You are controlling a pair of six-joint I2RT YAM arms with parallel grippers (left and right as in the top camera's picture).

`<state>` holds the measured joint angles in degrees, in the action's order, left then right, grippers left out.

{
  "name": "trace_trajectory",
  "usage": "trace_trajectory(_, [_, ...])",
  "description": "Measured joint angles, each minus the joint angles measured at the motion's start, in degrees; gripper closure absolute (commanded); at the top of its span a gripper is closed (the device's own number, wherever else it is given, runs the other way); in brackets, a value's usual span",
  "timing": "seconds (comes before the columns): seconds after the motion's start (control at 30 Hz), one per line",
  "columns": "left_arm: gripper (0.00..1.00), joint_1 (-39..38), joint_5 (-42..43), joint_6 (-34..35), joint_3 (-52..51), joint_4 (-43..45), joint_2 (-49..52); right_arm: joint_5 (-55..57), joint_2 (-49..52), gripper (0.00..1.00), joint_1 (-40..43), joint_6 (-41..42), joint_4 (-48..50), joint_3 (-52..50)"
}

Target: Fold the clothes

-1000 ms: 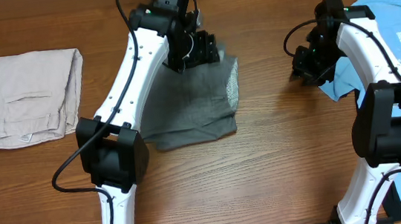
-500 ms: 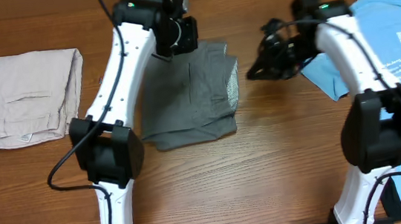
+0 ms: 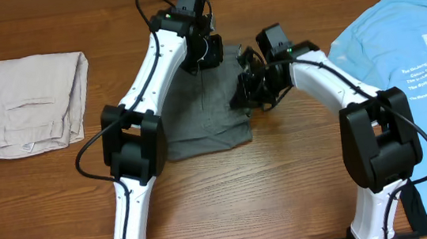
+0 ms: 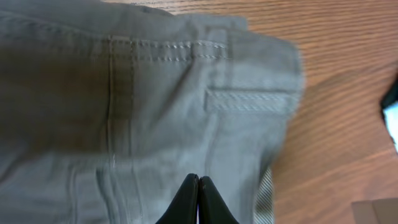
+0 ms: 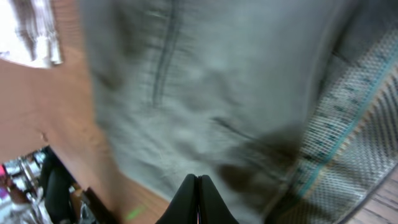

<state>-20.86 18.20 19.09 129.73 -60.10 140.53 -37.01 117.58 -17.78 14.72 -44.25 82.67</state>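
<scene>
The clothes, dark grey shorts (image 3: 201, 117), lie folded flat at the table's middle. My left gripper (image 3: 205, 57) hovers over their far edge. In the left wrist view its fingertips (image 4: 198, 178) are pressed together over the grey cloth (image 4: 155, 93), near a stitched belt loop (image 4: 249, 99), with nothing between them. My right gripper (image 3: 244, 94) sits at the shorts' right edge. The right wrist view is blurred. There the gripper (image 5: 198, 178) is shut above the grey fabric (image 5: 205, 93), with mesh lining (image 5: 348, 143) showing at the right.
Pale beige shorts (image 3: 29, 103) lie folded at the far left. A light blue T-shirt with white print (image 3: 406, 59) is spread at the right, under the right arm's base side. Bare wood table (image 3: 284, 184) lies in front.
Both grippers have gone from open to shut. The right arm swung left from the T-shirt to the shorts' right edge. The left gripper shifted about over the shorts' far edge.
</scene>
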Motion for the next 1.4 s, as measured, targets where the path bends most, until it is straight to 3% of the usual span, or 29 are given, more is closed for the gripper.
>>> trace_trajectory(0.4, [0.96,0.3,3.0,0.0,0.0,4.4,7.1,-0.7,-3.3,0.96,0.1,6.5,20.8,-20.0])
trace_trajectory(0.53, [0.96,0.7,4.4,0.0,0.3,4.2,7.1,-0.9,-4.3,0.91,0.1,7.5,24.3,-22.7])
trace_trajectory(1.0, [0.96,0.7,7.8,1.8,4.3,6.5,4.5,-1.6,-4.6,0.89,0.1,7.9,25.2,-23.4])
trace_trajectory(1.17, [0.89,0.1,8.0,2.6,1.5,9.3,4.9,-1.6,-4.6,0.89,0.1,8.0,25.2,-23.4])
trace_trajectory(1.27, [0.96,-0.5,8.5,3.3,1.0,9.6,6.0,-1.7,-4.6,0.89,0.1,8.0,25.2,-23.4])
trace_trajectory(1.4, [0.96,-0.6,12.0,3.3,0.9,10.8,8.2,-2.2,-4.6,0.79,0.1,8.0,25.1,-23.2])
